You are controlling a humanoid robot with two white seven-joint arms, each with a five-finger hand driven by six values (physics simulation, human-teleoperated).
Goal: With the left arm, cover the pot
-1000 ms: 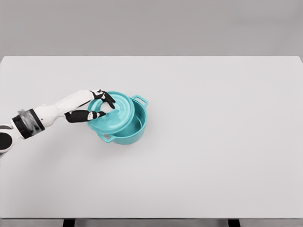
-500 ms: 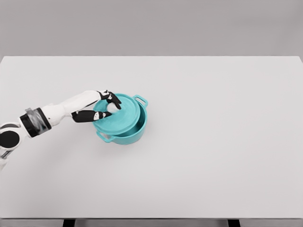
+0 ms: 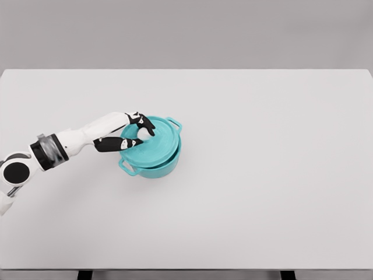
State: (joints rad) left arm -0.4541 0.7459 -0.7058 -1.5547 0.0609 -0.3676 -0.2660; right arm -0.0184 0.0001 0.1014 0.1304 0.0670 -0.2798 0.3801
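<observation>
One pot (image 3: 152, 164), one lid (image 3: 154, 143), gripped by left hand (image 3: 129, 134) fingers.

The left hand (image 3: 133, 134) grips the teal lid (image 3: 152, 143) from nine o'clock, holding it over the teal pot (image 3: 156, 166) on the white table (image 3: 262, 175).
</observation>
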